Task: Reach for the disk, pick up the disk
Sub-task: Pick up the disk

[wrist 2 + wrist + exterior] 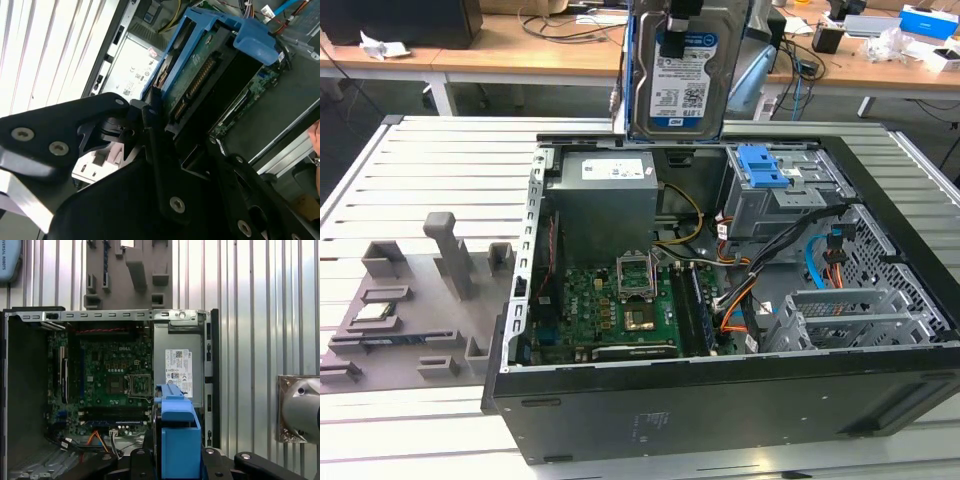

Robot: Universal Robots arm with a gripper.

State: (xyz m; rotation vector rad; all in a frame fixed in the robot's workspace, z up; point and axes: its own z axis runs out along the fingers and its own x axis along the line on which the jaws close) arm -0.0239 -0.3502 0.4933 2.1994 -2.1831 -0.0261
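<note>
We note the gripper (675,40) clamped on the disk's (685,95) upper end, the disk hanging upright, label outward, well above the open computer case (720,400), likely to stay free of the cables (760,280).

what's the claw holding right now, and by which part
The claw holds the disk by its upper end, upright above the open computer case.

Exterior view oblique above case (720,405); both wrist views downward, disk (177,445) close.
</note>
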